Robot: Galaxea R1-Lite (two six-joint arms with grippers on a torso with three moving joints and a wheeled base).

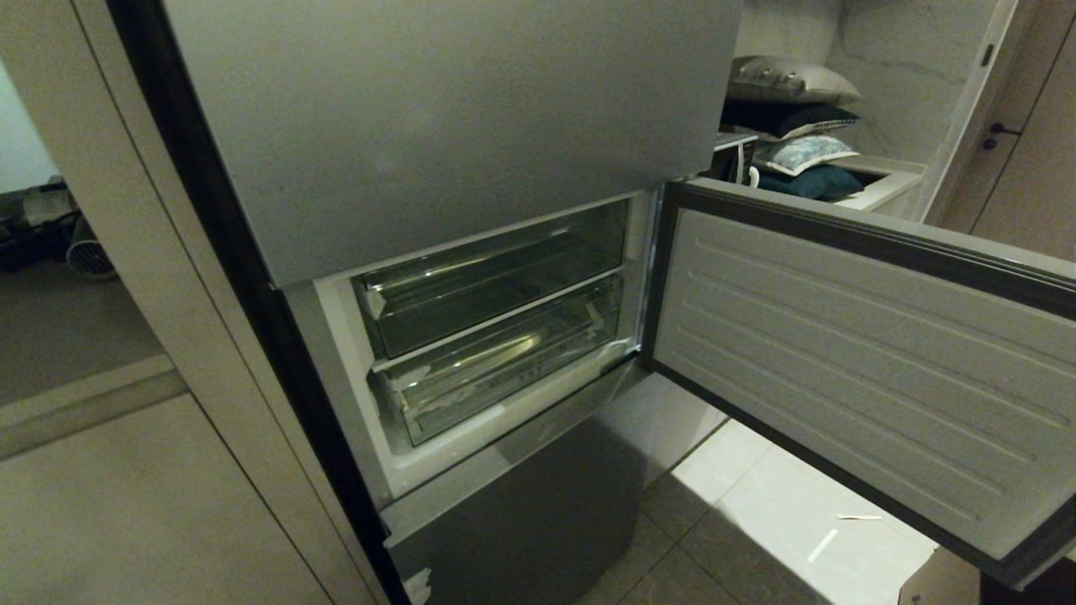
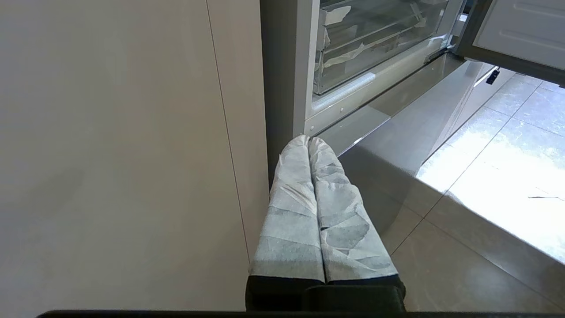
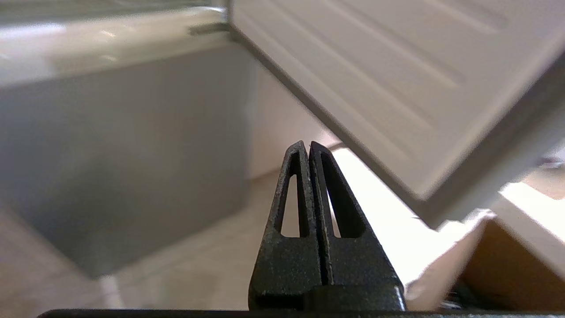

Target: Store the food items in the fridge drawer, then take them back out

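The fridge's middle compartment stands open. Its lower clear bin, the fridge drawer point(image 1: 504, 374), is pushed in, with white sticker scraps on its front; the left wrist view also shows this fridge drawer point(image 2: 375, 53). No food items show in any view. Only the tip of my left gripper is in the head view. My left gripper point(image 2: 309, 139), with white-wrapped fingers, is shut on nothing, low beside the fridge's left edge. My right gripper point(image 3: 307, 143), with black fingers, is shut and empty, low in front of the closed bottom door and below the open door.
A shallower clear tray point(image 1: 496, 281) sits above the drawer. The open compartment door point(image 1: 866, 361) swings out to the right over the tiled floor. The bottom fridge door point(image 1: 521, 512) is closed. A cardboard box point(image 3: 507, 265) sits low right. Cabinet panels point(image 1: 126, 504) flank the left.
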